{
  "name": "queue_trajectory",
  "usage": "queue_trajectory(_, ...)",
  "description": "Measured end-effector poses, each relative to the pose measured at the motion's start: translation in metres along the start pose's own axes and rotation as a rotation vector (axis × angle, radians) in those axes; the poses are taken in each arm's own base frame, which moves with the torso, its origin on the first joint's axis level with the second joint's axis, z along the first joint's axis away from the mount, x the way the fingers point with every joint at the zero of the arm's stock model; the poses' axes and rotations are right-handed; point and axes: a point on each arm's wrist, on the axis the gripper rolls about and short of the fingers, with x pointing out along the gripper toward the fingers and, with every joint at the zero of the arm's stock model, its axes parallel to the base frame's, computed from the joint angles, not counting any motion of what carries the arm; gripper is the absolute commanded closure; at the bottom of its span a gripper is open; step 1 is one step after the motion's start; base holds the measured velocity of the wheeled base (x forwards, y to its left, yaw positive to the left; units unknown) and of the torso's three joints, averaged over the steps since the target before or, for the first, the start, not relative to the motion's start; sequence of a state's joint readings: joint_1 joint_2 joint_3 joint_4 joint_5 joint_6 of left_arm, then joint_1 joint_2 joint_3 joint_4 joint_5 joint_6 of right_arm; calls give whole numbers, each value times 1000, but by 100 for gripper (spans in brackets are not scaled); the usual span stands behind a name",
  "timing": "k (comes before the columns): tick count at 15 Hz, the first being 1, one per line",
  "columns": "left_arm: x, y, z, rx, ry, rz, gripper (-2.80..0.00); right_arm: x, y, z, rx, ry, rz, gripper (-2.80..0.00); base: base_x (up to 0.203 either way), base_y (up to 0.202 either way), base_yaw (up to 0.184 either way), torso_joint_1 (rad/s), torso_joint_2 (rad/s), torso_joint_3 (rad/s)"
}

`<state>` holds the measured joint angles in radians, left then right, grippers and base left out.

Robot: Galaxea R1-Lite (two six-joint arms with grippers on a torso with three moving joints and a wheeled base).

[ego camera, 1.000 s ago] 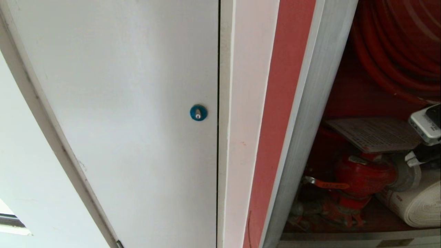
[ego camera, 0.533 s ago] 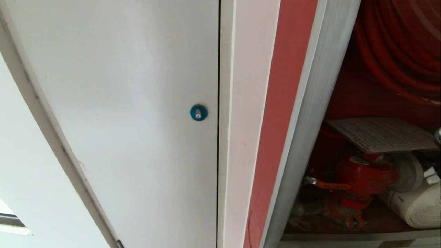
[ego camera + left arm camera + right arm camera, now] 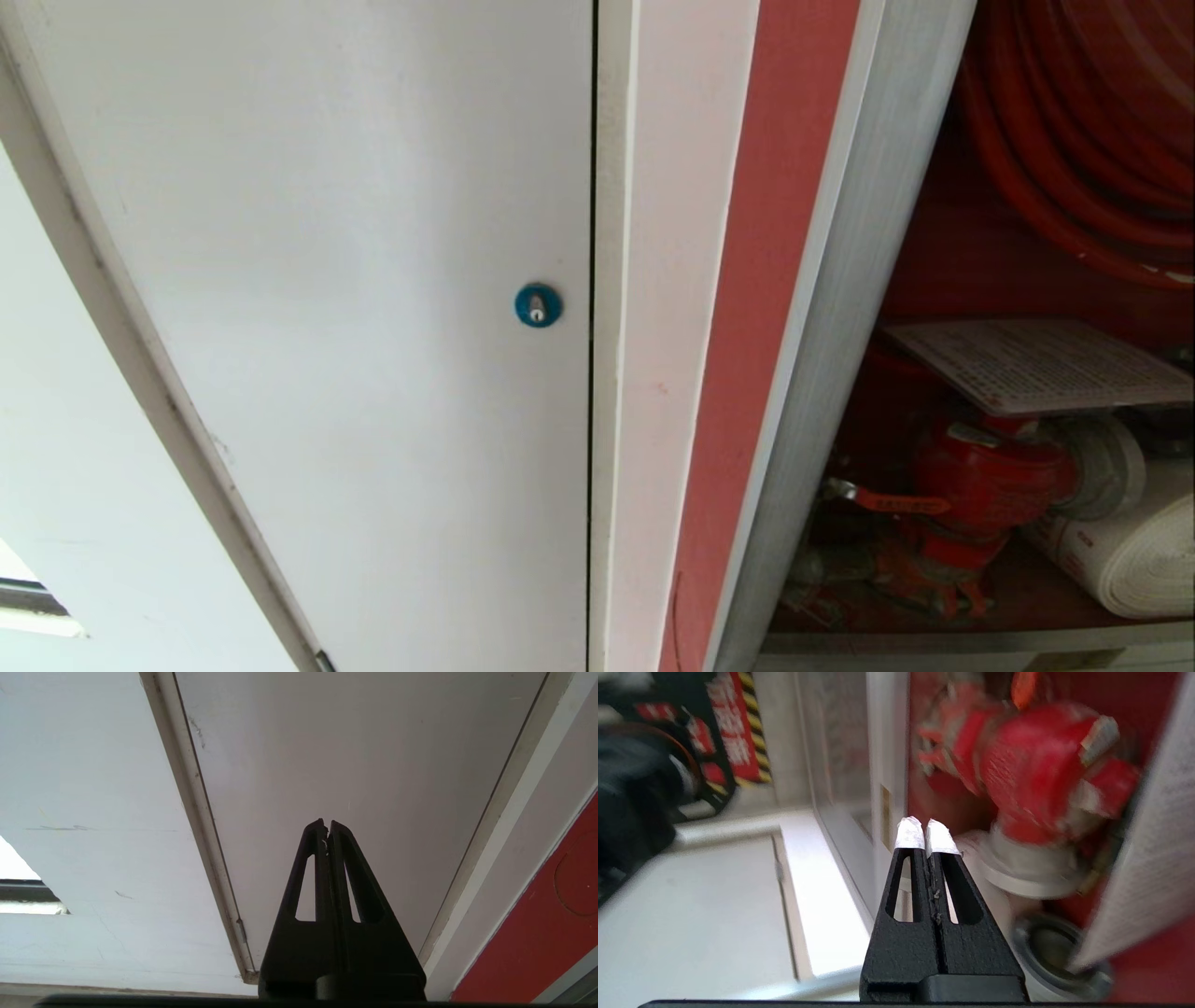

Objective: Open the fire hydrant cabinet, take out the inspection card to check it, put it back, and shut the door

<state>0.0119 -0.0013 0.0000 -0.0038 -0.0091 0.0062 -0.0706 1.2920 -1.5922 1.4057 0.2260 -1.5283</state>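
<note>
Gone from the head view is the right gripper, which a second ago showed at the 3 o'clock edge beside the inspection card (image 3: 1036, 366); the card now lies fully in sight, flat on top of the red valve (image 3: 990, 481), with nothing touching it.

Going left to right in the head view: a white wall (image 3: 56, 467) fills the 9 o'clock side, then comes a plain white door (image 3: 327, 280) with a round blue lock (image 3: 538, 305) near its right edge, about the middle of the picture. Next stand a white frame strip (image 3: 653, 280) and a red strip (image 3: 775, 280), then the brushed-aluminium frame of the fire hydrant cabinet (image 3: 859, 327). The cabinet stands open, its red inside in view at 3 o'clock: the red hose reel (image 3: 1074, 121) is at 2 o'clock, the card and valve below it, and the white rolled hose (image 3: 1139, 560) at 4 o'clock, just beside the valve.

The left gripper (image 3: 327, 823) hangs in front of the white door, fingers pressed together and holding nothing.

The right gripper (image 3: 924, 823) shows only in its own wrist view, fingers pressed together and empty, their pale tips pointing at the cabinet's edge. The valve is just beyond them and the card runs along that view's right edge, apart from the fingers. A red sign with yellow-black hazard stripes (image 3: 738, 723) sits far off to the other side.
</note>
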Motion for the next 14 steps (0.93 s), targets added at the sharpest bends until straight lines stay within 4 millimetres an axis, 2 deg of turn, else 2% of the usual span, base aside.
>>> queue_trajectory(4,0,0,0,0,0,0,0,-6,12,3,143,-99,-13,0,0,0,0,0,0,0)
queue_trajectory(14,0,0,0,0,0,0,0,-37,42,9,806,-352,-200,0,0,0,0,0,0,0)
